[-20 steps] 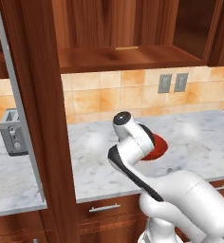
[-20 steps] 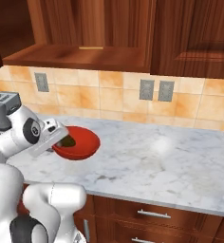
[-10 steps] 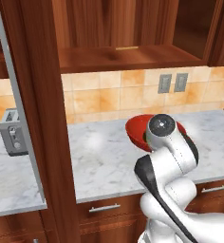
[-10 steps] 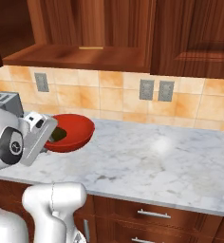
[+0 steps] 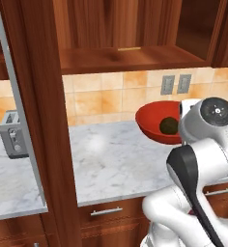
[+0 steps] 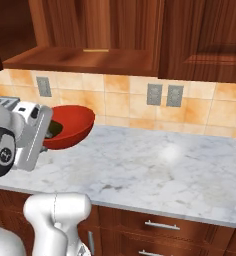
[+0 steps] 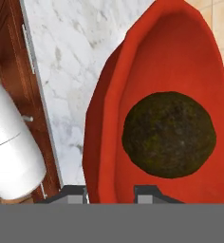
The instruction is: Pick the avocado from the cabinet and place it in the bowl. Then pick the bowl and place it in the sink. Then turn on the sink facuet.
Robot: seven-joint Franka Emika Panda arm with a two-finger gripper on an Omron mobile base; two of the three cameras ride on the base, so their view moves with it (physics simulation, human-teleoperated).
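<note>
My pincer [image 7: 111, 193] is clenched on the near rim of the red bowl [image 7: 180, 61]: in the hand view one tip sits outside the wall and the other inside it, with the rim between them. The avocado [image 7: 168, 134] lies in the bowl's hollow, just beyond my inner tip, touching the red floor and not me.

A second ago the bowl was low beside my wrist, close to the marble tabletop [image 5: 116, 159]. Half a second ago it had risen and swung along the tabletop. Now it hangs tilted and clear of the marble, in front of the tiled backsplash [image 5: 106, 99], with the avocado [image 5: 168, 126] having rolled to the lower side of the bowl [image 5: 152, 120]. From the right base view the bowl [image 6: 72, 127] juts out from behind my hand, its opening turned toward me.

I judge from this that the first step is finished and the second is in hand: the fruit is out of the cabinet [image 5: 130, 55] and I am carrying the bowl toward the sink, which I cannot see from here. The tilt is my worry; if it grows, the avocado could roll over the rim.

The cabinet's open door with its long silver bar handle [image 5: 19, 111] stands left of the bowl, and a toaster [image 5: 14, 132] rests on the tabletop beyond that door.
</note>
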